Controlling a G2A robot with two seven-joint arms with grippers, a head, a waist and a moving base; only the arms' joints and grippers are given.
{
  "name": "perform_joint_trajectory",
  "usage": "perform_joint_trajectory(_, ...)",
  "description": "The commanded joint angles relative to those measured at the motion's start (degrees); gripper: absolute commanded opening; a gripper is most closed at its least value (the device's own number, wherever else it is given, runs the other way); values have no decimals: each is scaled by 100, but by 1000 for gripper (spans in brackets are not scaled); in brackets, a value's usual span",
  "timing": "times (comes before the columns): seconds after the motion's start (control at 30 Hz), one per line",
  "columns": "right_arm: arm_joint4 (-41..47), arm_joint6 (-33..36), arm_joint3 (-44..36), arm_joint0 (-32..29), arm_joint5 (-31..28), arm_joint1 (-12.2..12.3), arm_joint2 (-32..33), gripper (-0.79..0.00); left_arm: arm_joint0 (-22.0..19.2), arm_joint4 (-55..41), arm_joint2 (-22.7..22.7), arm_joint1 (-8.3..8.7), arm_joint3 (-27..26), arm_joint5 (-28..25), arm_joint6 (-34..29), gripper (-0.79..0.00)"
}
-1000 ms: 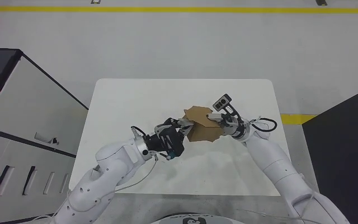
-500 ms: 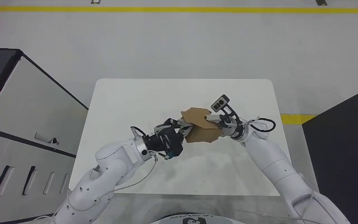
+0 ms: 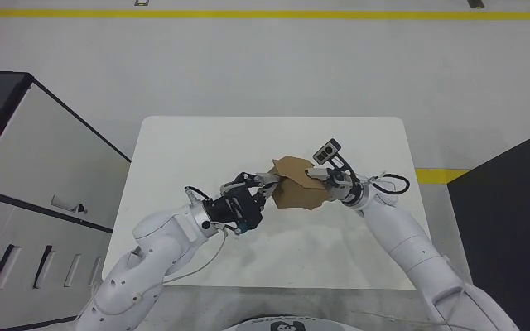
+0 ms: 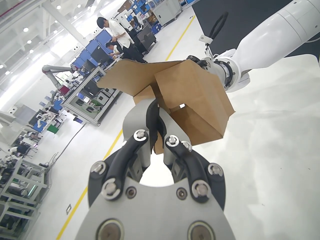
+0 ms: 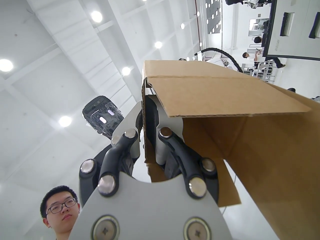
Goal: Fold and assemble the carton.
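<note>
A brown cardboard carton (image 3: 296, 184), partly folded with loose flaps, hangs just above the middle of the white table (image 3: 190, 149), held by my right arm. My left gripper (image 3: 267, 184) meets its left side and is shut on nothing, the carton (image 4: 192, 96) spreading out beyond its fingers. My right gripper (image 3: 319, 175) is at the carton's right side and is shut on a wall of the carton (image 5: 225, 106), one finger (image 5: 152, 116) inside and the other outside the wall.
A grey cabinet (image 3: 33, 165) stands off the table's left side. A dark mat (image 3: 497, 215) lies on the floor to the right. Bare table surface lies around the carton on all sides.
The left arm has drawn back a little to the left with its gripper shut and empty. The carton shifted slightly; the right arm holds almost the same place.
</note>
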Motion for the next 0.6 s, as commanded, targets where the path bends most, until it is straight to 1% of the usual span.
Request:
perform_joint_trajectory(0.0,25,0,11,-3,14,5,3,-785,21,31,-68,4,-10,88,35,-785)
perform_joint_trajectory(0.1,79,0,26,-8,62,13,1,-785,65,158,-169,14,-42,223,120,-785)
perform_joint_trajectory(0.2,185,0,25,-6,186,15,-18,-785,94,379,-218,26,-86,338,334,-785)
perform_joint_trajectory(0.27,215,0,26,-6,195,15,-18,-785,137,503,-225,27,-91,503,487,-785)
perform_joint_trajectory(0.53,215,0,26,-6,195,15,-18,-785,140,559,-237,23,-94,595,459,-785)
perform_joint_trajectory(0.57,179,-129,12,-24,207,16,-13,-785,136,655,-238,24,-116,626,423,-785)
